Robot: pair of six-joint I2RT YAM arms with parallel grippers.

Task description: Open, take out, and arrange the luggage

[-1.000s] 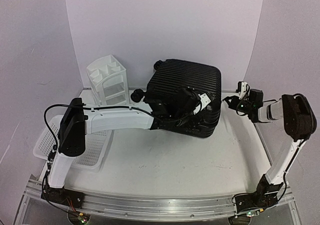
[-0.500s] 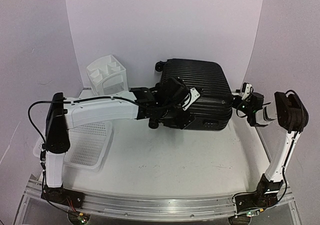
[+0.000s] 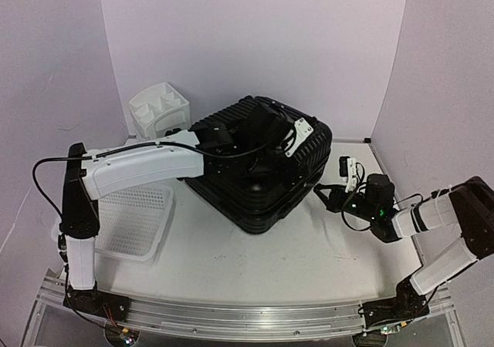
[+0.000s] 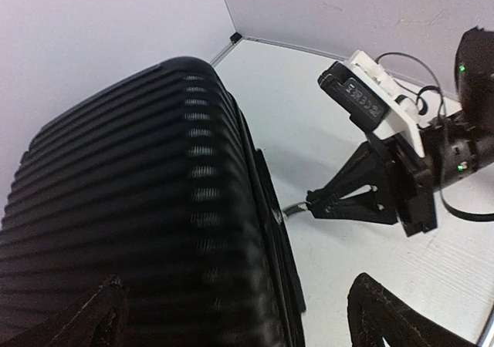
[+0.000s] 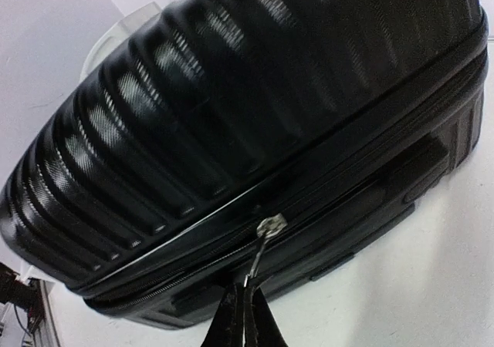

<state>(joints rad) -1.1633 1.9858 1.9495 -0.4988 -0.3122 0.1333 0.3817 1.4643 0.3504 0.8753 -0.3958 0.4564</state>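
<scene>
Table (image 3: pixel 255 270) holds luggage (image 5: pixel 231 116); right gripper (image 5: pixel 243 304) pinches zipper (image 5: pixel 268 230)

The left arm (image 3: pixel 139 166) rises from its base, then extends toward 3 o'clock, jaws spread wide. The right arm (image 3: pixel 421 216) stretches low toward 9 o'clock, jaws pinched shut on a zipper pull (image 5: pixel 266 239).
</scene>
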